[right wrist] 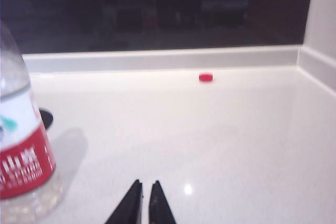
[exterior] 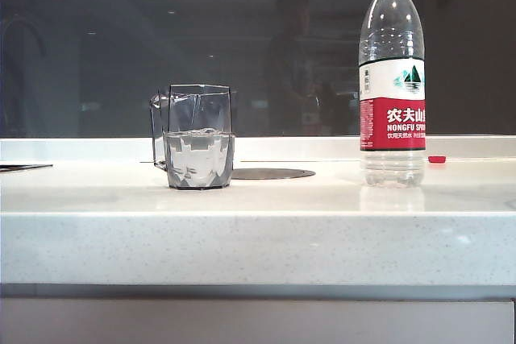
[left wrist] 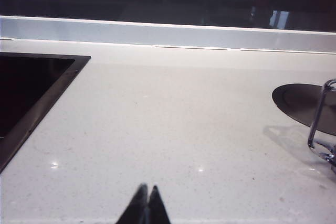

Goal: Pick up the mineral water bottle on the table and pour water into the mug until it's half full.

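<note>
The mug [exterior: 199,151] stands left of centre on the table [exterior: 258,231], clear and faceted, with water [exterior: 198,160] filling roughly its lower half. The mineral water bottle [exterior: 392,78] stands upright at the right with no cap on, a little water at its base. Neither gripper shows in the exterior view. My left gripper [left wrist: 147,187] is shut and empty low over bare table, with the mug's handle [left wrist: 320,124] off to one side. My right gripper [right wrist: 146,183] is shut on nothing, beside the bottle [right wrist: 21,145] without touching it.
A red bottle cap [exterior: 436,159] [right wrist: 206,77] lies behind the bottle near the low back ledge. A dark round disc [exterior: 272,173] [left wrist: 302,103] is set into the table behind the mug. A black inset panel [left wrist: 26,93] lies at the far left. A side wall [right wrist: 320,61] closes the right end.
</note>
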